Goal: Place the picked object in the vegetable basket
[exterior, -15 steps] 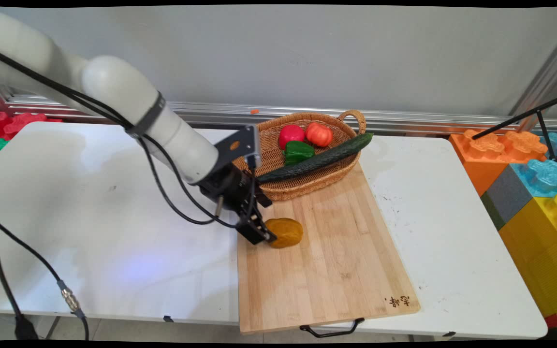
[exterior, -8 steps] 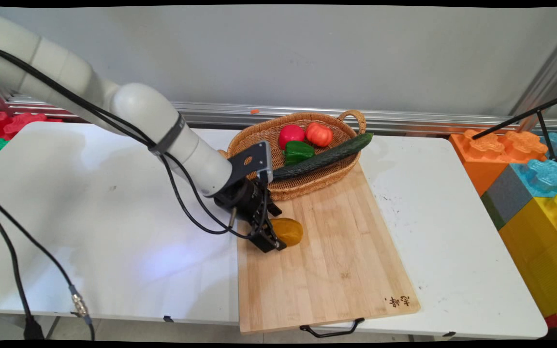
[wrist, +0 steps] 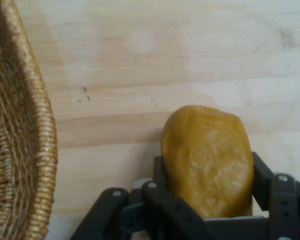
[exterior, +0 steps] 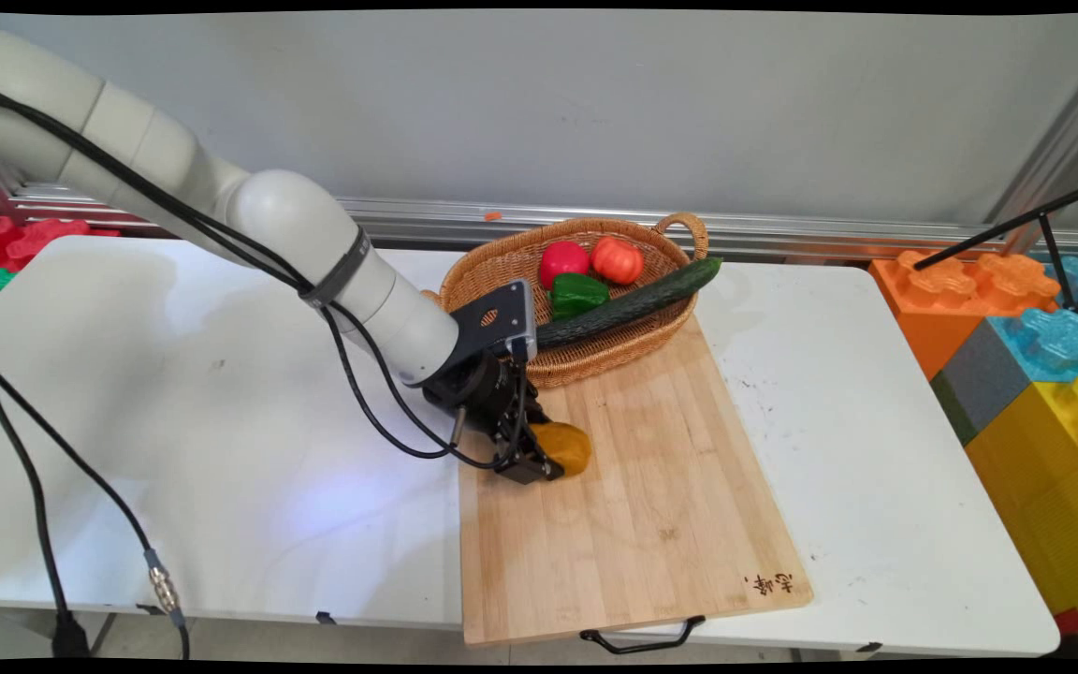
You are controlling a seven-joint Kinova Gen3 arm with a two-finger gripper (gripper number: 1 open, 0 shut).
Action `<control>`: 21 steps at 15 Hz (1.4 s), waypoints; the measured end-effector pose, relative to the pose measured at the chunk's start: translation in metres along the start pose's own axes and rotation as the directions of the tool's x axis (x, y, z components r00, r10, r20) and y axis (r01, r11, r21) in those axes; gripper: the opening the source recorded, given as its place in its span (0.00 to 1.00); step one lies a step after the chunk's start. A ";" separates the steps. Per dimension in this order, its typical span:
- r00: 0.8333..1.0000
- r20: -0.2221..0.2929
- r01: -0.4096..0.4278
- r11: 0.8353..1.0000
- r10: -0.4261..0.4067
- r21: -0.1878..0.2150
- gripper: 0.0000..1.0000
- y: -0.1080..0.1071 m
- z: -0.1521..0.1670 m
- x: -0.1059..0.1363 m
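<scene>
My black two-finger pincer (wrist: 210, 200) has closed in, fingers apparently clasping the lumpy mustard-yellow potato (exterior: 565, 446) on the pale wooden cutting board (exterior: 651, 505). Burnt characters at five o'clock, illegible. Oval wicker basket (exterior: 586, 351) at twelve.

One camera stands above the near side of my white table (exterior: 221, 449) and looks down across it to the wall behind, taking in most of the top. The other rides on my hand, looking along my gripper (wrist: 207, 200) from very close. Both views share the yellow-brown potato (exterior: 565, 446) (wrist: 207, 157), the wooden cutting board (exterior: 651, 505) (wrist: 165, 65) and the wicker basket (exterior: 586, 360) (wrist: 25, 150).
</scene>
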 end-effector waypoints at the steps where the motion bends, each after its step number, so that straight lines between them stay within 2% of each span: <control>1: 1.000 -0.005 0.007 1.000 -0.007 0.002 0.00 0.002 -0.005 0.006; 7: 0.998 -0.040 0.054 0.996 -0.051 0.069 0.00 0.005 -0.047 0.048; 9: 0.996 -0.054 0.081 0.991 -0.076 0.109 0.00 -0.004 -0.063 0.066; 12: 0.992 -0.069 0.118 0.977 -0.107 0.176 0.00 -0.023 -0.080 0.081; 14: 0.987 -0.069 0.159 0.957 -0.146 0.243 0.00 -0.045 -0.090 0.083; 17: 0.972 -0.048 0.234 0.920 -0.231 0.314 0.00 -0.078 -0.095 0.069; 21: 0.941 -0.013 0.322 0.879 -0.339 0.352 0.00 -0.110 -0.084 0.042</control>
